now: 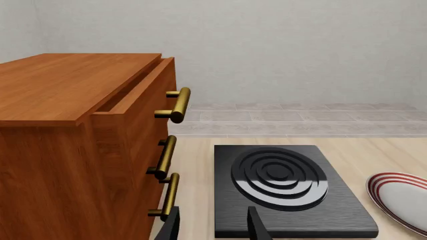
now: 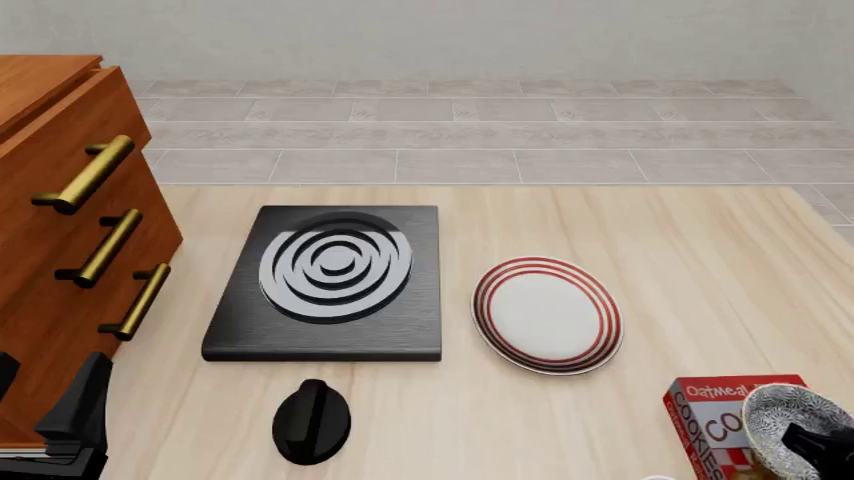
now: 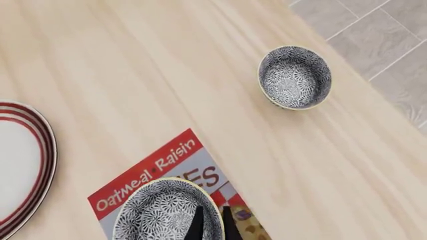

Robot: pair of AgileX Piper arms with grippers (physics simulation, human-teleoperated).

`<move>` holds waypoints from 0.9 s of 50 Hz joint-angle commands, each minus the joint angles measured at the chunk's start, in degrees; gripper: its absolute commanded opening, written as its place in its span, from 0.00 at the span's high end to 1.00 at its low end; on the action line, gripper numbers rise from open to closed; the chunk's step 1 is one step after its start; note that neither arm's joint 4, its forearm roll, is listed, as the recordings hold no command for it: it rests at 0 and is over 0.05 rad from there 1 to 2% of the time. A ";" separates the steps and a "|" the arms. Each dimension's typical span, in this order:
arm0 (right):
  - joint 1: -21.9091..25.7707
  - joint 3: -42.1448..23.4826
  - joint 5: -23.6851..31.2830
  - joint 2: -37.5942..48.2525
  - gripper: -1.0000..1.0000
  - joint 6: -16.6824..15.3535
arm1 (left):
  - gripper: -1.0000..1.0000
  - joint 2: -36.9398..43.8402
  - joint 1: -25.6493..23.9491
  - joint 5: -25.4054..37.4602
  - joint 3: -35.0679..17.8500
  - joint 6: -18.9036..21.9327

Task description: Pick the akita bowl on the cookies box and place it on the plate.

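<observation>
The akita bowl [image 3: 167,212] sits on top of the cookies box [image 3: 157,167] at the lower centre of the right wrist view; in the front view the same bowl [image 2: 790,420] appears at the lower right corner, resting on the box [image 2: 714,420]. The right gripper [image 3: 212,222] is at the bowl's near rim, its two dark fingers close together with what appears to be the rim wall between them; because the frame cuts off most of the fingers, whether they are actually clamped on the rim cannot be told. The bowl shows no sign of being lifted clear of the box. The plate [image 2: 547,313] lies bare in the middle of the front view, well apart from the box, so the placing step is judged wholly outstanding: grasp to be confirmed, then lift, carry and set down. A second speckled bowl [image 3: 295,76] stands on the table at the upper right of the right wrist view, away from the box, and is not the target. The left gripper [image 1: 213,225] is idle with its fingers spread, pointing at the black burner slab [image 2: 327,282] beside the wooden drawer cabinet [image 2: 60,230]. A black knob [image 2: 311,420] lies below the slab.
</observation>
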 commanded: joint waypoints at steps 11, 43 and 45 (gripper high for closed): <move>-0.53 -3.05 5.14 -3.37 1.00 -0.55 | 0.00 0.00 0.00 0.00 0.00 0.00; 13.73 -10.00 24.62 -21.36 1.00 9.35 | 0.00 0.00 0.00 0.00 0.00 0.00; 14.53 -10.65 24.97 -21.50 1.00 9.92 | 0.00 0.00 0.00 0.00 0.00 0.00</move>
